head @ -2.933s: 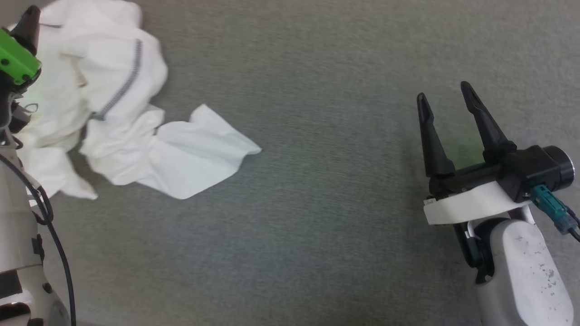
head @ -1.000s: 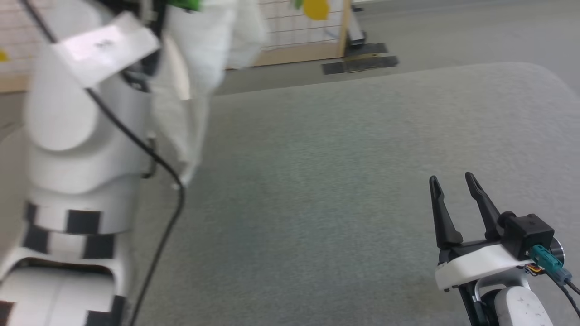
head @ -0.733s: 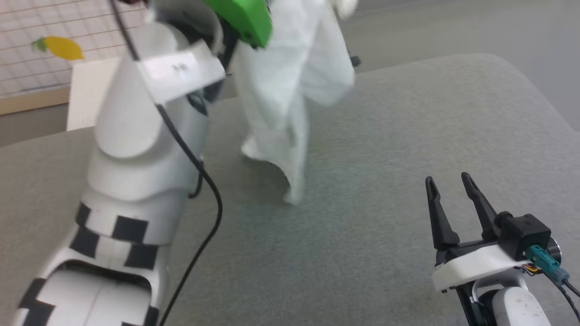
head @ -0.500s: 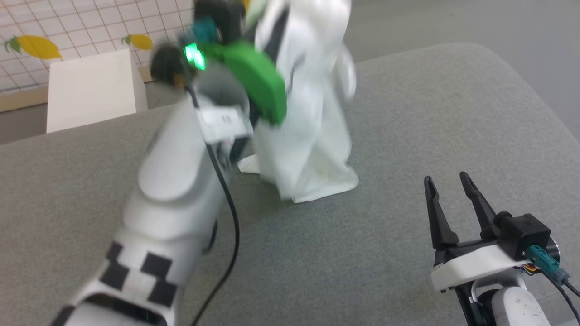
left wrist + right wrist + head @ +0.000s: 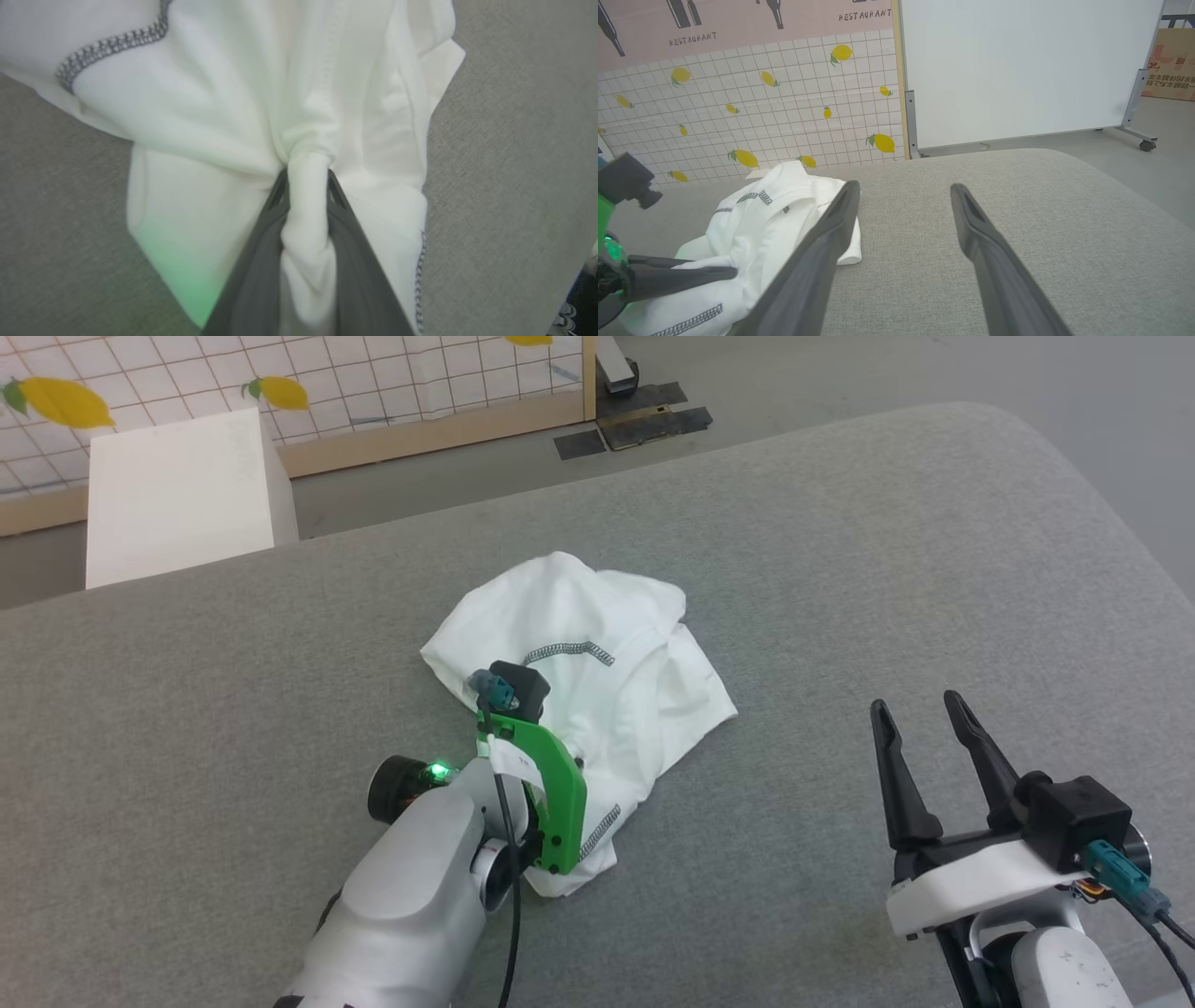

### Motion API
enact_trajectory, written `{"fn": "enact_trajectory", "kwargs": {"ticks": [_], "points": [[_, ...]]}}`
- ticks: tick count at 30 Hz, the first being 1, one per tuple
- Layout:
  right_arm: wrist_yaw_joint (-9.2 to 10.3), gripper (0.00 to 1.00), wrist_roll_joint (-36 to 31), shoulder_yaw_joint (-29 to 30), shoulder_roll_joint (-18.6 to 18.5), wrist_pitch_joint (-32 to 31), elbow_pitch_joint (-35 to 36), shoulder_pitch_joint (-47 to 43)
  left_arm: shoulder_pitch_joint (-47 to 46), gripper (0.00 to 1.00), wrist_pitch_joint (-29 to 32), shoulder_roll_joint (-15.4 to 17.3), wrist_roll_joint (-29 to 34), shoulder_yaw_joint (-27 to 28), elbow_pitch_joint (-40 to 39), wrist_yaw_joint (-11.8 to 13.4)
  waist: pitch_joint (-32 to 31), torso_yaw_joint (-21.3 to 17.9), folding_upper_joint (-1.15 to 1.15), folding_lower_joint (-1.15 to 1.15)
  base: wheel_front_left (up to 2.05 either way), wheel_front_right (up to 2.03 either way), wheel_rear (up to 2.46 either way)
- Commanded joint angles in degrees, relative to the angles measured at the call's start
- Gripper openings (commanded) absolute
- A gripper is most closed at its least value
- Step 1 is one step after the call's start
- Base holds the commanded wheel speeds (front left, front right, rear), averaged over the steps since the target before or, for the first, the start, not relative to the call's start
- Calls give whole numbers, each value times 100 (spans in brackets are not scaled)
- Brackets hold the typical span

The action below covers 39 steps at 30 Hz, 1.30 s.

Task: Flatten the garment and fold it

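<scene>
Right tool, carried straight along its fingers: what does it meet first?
Nothing near: the right tool points over the bare grey pad, the garment off to its left. Beyond the pad's far edge, probably the white board, though depth is unclear.

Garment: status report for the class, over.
Left gripper shut on bunched fold of garment. Right gripper open, off to the side. Garment crumpled, not flattened. Left arm overlaps its near edge.

- The garment [image 5: 607,644] was white with dark grey zigzag seam stitching.
- It lay crumpled in a heap, centre-left on the grey surface [image 5: 840,569].
</scene>
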<state>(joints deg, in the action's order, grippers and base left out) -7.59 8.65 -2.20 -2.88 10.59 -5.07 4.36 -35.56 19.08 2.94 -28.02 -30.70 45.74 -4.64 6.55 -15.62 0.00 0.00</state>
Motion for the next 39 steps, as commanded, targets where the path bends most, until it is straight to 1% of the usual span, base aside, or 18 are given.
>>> {"fn": "enact_trajectory", "kwargs": {"ticks": [1,4,6,8,11,12,13,15,19,25,29,32,37,39], "points": [[10,100,30,4,1,-4,9,14,118,100,-25,4,-111,0,24,26,0,58,0,0,0,0,0],[10,100,11,21,1,-17,16,-1,77,100,-467,0,-241,124,-245,71,-25,149,0,0,0,0,0],[10,100,-1,44,1,-25,33,-16,62,100,-1002,-1,-310,258,-544,66,-49,218,0,0,0,0,0],[10,100,-23,75,1,-38,56,-27,73,100,-1666,25,-295,401,-874,72,-81,296,0,0,0,0,0],[10,100,-73,137,1,-68,105,-41,182,100,-2636,199,-189,624,-1314,145,-137,411,0,0,0,0,0],[10,100,-87,153,1,-78,125,-46,236,100,-2877,253,-177,699,-1415,171,-150,441,0,0,0,0,0],[10,100,-105,170,1,-92,150,-52,311,100,-3086,322,-155,786,-1532,208,-170,477,0,0,0,0,0],[10,100,-139,199,1,-120,193,-61,489,100,-3281,434,-125,948,-1755,274,-203,546,0,0,0,0,0],[10,100,-197,238,1,-184,288,-82,938,100,-3395,637,-33,1282,-2224,345,-236,665,0,0,0,0,0],[10,100,-247,288,1,-268,388,-126,1814,100,-3405,709,258,1833,-3003,353,-269,860,0,0,0,0,0],[10,100,-268,323,1,-317,430,-146,2380,100,-3406,634,459,2229,-3386,385,-297,970,0,0,0,0,0],[10,100,-282,356,1,-355,451,-181,2761,100,-3407,516,617,2388,-3650,399,-316,1069,0,0,0,0,0],[10,100,-257,366,1,-404,443,-195,3074,100,-3407,402,774,2600,-3793,249,-305,1223,0,0,0,0,0],[10,100,-218,397,1,-445,427,-175,3128,100,-3407,336,836,2644,-3843,229,-283,1278,0,0,0,0,0]]}}
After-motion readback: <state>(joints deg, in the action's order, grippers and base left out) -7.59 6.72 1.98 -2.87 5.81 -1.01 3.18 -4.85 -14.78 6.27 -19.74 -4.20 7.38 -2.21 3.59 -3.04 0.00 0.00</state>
